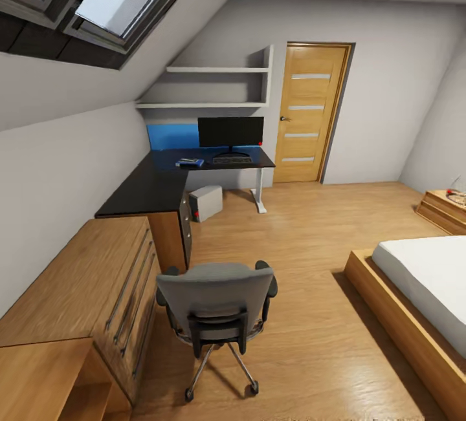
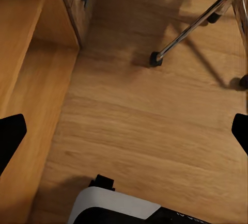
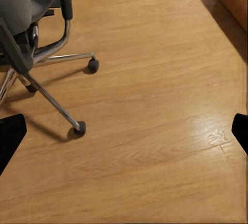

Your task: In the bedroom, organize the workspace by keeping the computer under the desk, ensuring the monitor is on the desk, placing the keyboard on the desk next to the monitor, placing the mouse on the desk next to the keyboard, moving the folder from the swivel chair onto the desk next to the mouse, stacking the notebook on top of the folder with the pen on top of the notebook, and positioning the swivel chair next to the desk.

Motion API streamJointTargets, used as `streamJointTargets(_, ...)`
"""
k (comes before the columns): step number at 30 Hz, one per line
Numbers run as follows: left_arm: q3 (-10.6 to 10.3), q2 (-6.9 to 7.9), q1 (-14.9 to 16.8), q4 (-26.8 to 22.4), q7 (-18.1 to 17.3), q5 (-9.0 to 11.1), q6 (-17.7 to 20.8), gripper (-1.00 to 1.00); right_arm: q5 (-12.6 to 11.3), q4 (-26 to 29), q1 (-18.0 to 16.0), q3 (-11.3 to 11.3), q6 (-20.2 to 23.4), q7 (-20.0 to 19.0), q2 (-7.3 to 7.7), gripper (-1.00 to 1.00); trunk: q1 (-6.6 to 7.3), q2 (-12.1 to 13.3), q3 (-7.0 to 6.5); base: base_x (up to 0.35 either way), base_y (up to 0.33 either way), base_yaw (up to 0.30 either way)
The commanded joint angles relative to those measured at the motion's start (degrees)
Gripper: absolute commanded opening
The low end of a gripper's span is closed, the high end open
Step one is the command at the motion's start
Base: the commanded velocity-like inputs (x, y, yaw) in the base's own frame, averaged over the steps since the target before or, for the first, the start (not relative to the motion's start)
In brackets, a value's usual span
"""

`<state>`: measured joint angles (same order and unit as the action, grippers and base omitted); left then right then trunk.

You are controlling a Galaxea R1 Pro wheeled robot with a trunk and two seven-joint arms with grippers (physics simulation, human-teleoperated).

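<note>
The black-topped desk [image 1: 152,185] fills the far left corner. On it stand the monitor [image 1: 230,132] and, in front of it, the keyboard [image 1: 232,160]. A flat blue item [image 1: 189,162] lies left of the keyboard; whether it is the notebook I cannot tell. The grey computer [image 1: 206,202] sits under the desk. The swivel chair [image 1: 217,298] stands close by with its back to me, hiding its seat and the folder. The mouse and pen are too small to make out. My left gripper [image 2: 124,133] and right gripper [image 3: 124,133] hang open over bare floor beside the chair's castors [image 3: 78,127].
A low light-wood cabinet [image 1: 77,285] runs along the left wall up to the desk. A bed [image 1: 421,272] on a wooden frame takes the right side, with a nightstand [image 1: 443,207] beyond. A wooden door [image 1: 310,114] is at the back. Wood floor lies between chair and desk.
</note>
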<state>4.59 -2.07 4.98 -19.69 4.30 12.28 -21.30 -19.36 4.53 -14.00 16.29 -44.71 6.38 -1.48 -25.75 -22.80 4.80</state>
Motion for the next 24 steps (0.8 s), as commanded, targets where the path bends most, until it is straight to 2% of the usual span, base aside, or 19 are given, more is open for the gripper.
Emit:
streamJointTargets(1, 0.24, -0.04, 0.03, 0.0, -0.05, 0.02, -0.14, 1.0, -0.03, -0.05, -0.07, 0.49, -0.11, 0.56, -0.01, 1.0, -0.03, -0.12, 0.12, 0.0, 0.163, -0.25)
streamJointTargets(8, 0.25, -0.04, 0.03, 0.0, -0.03, 0.02, -0.14, 1.0, 0.01, -0.05, -0.07, 0.55, -0.11, 0.56, -0.1, 1.0, -0.03, -0.12, 0.12, 0.0, 0.159, -0.149)
streamJointTargets(24, 0.19, -0.07, 0.03, -0.53, 0.0, 0.13, -0.21, 1.0, -0.05, -0.05, -0.07, 0.51, -0.08, 0.56, -0.05, 1.0, -0.03, -0.12, 0.12, 0.0, 0.017, -0.015)
